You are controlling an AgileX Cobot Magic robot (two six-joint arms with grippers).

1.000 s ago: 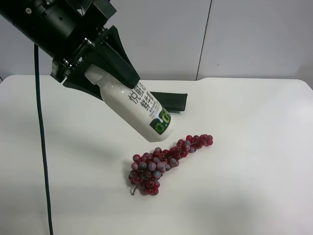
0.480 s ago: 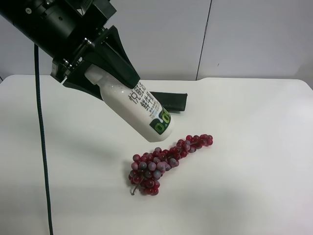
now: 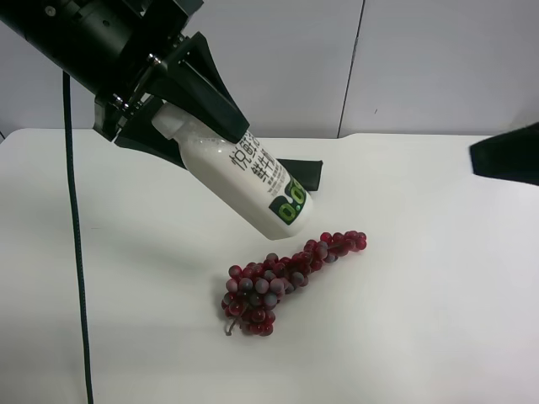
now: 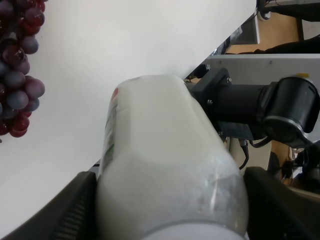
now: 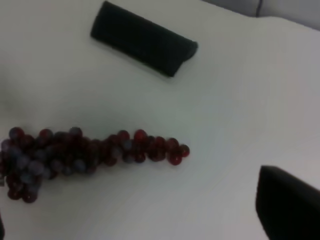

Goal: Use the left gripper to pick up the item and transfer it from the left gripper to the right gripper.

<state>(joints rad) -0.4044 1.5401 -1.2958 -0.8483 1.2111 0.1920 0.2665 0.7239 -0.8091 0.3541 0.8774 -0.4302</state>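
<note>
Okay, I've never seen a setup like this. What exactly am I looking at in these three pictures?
This is a two-armed robot. One picture comes from a high camera; the other two from cameras on each wrist. The left arm's black fingers clamp a small white plastic bottle, tilted above the white table. On the table lie a bunch of red grapes and a dark rectangular pouch. The black shape at the high view's right is likely the right arm; its fingers aren't clear.
</note>
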